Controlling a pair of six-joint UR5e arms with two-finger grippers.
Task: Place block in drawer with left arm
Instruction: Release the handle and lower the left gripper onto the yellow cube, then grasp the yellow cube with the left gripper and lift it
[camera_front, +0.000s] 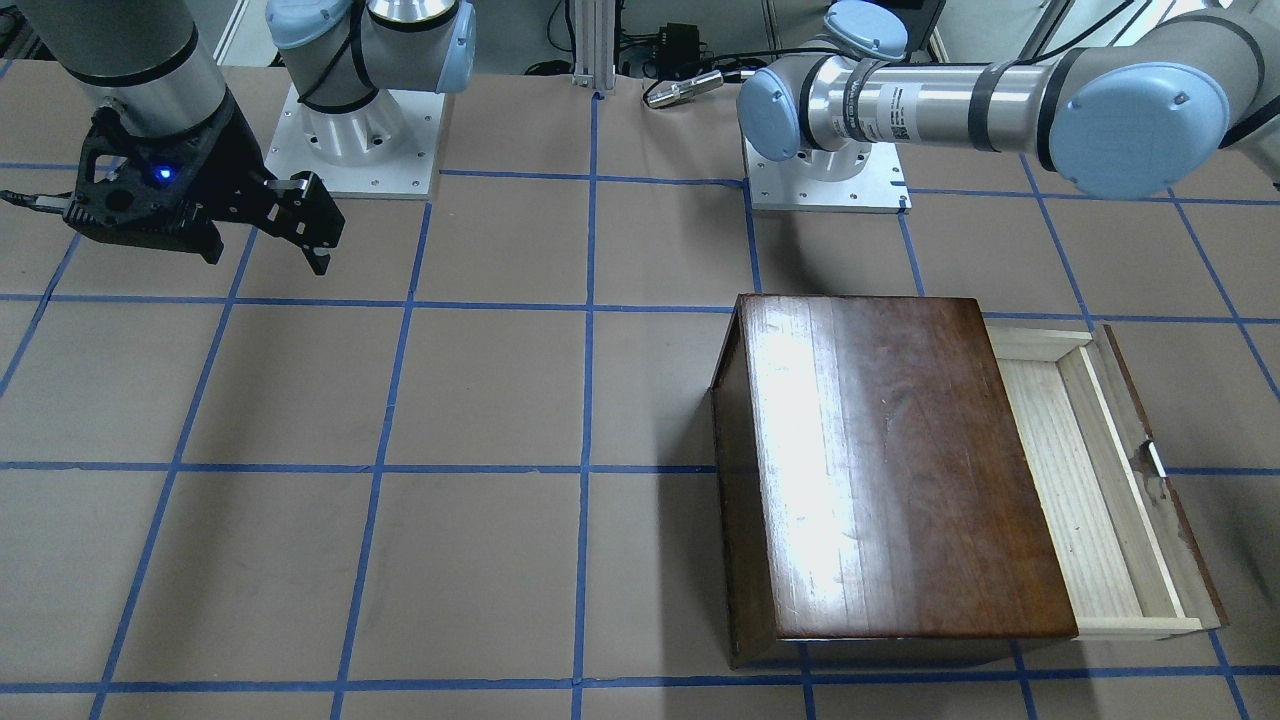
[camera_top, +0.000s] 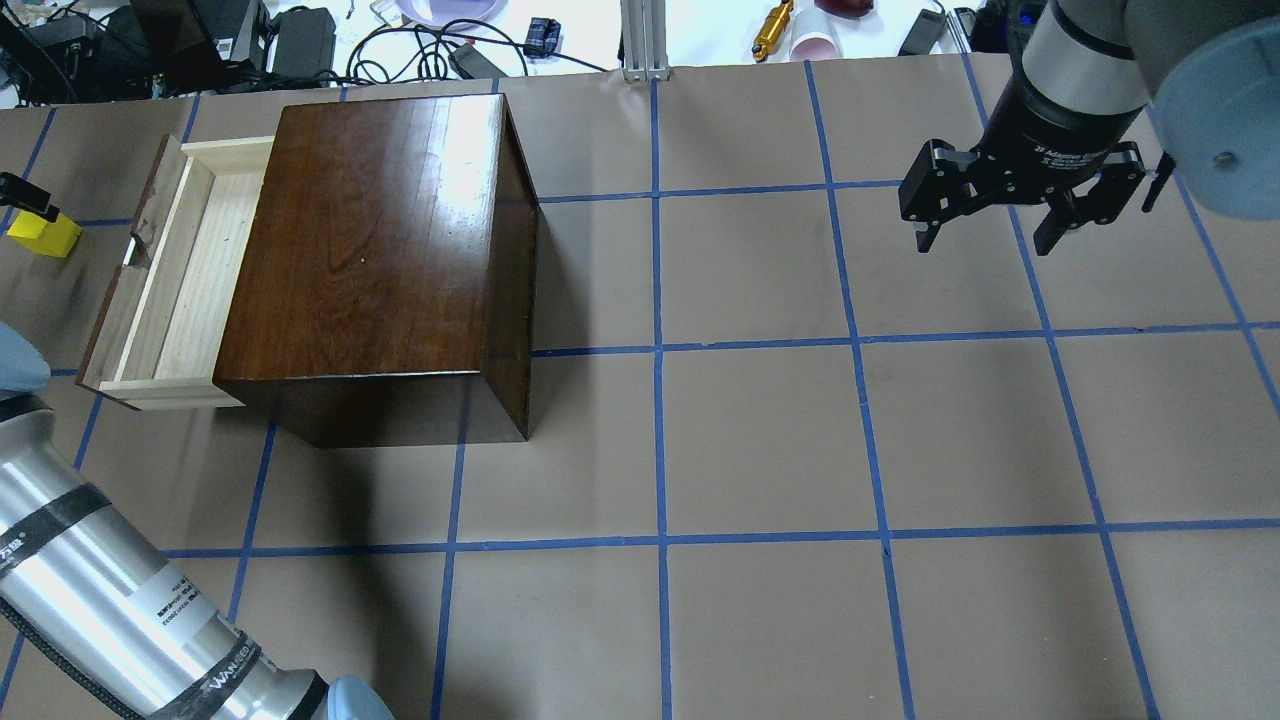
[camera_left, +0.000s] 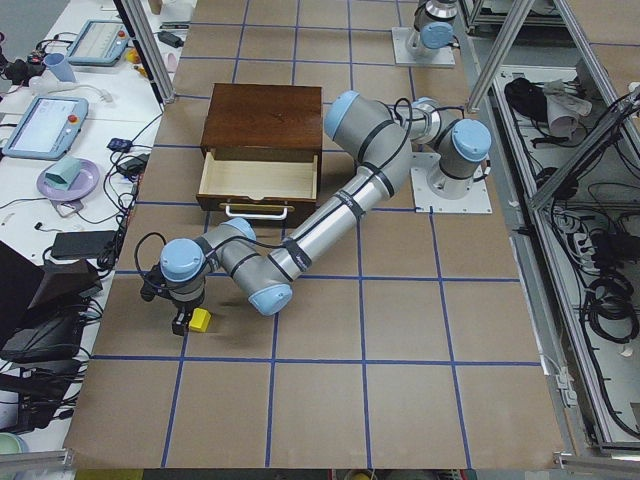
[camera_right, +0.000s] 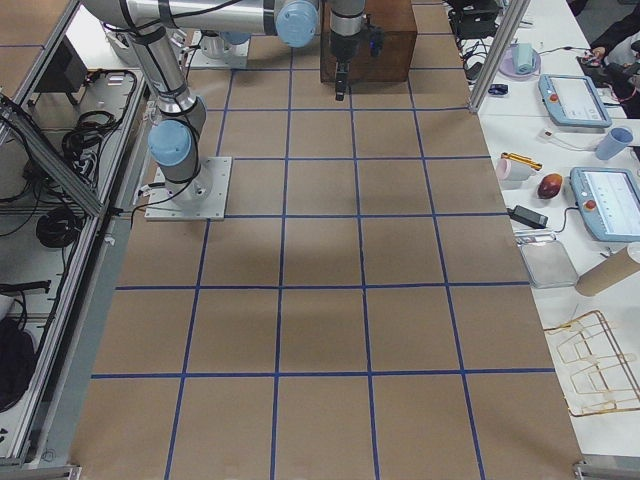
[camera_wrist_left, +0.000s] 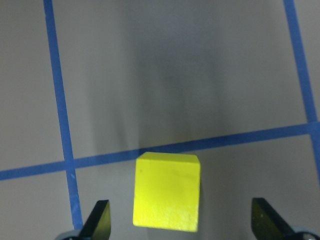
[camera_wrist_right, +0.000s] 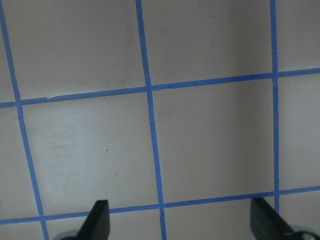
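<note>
The yellow block (camera_wrist_left: 167, 192) lies on the brown table between the wide-open fingers of my left gripper (camera_wrist_left: 182, 222), which do not touch it. In the overhead view the block (camera_top: 42, 235) sits at the far left edge, left of the drawer (camera_top: 185, 270). The drawer is pulled out of the dark wooden box (camera_top: 370, 230) and holds nothing. In the exterior left view the left gripper (camera_left: 180, 320) hangs over the block (camera_left: 201, 320), in front of the drawer (camera_left: 258, 172). My right gripper (camera_top: 985, 240) is open and empty, high over the table's right side.
The box (camera_front: 880, 460) stands on the table with its drawer (camera_front: 1060, 480) open towards the robot's left. The arm bases (camera_front: 830, 180) are bolted at the robot's edge. Cables and small items (camera_top: 420, 40) lie along the far edge. Blue tape lines grid the table.
</note>
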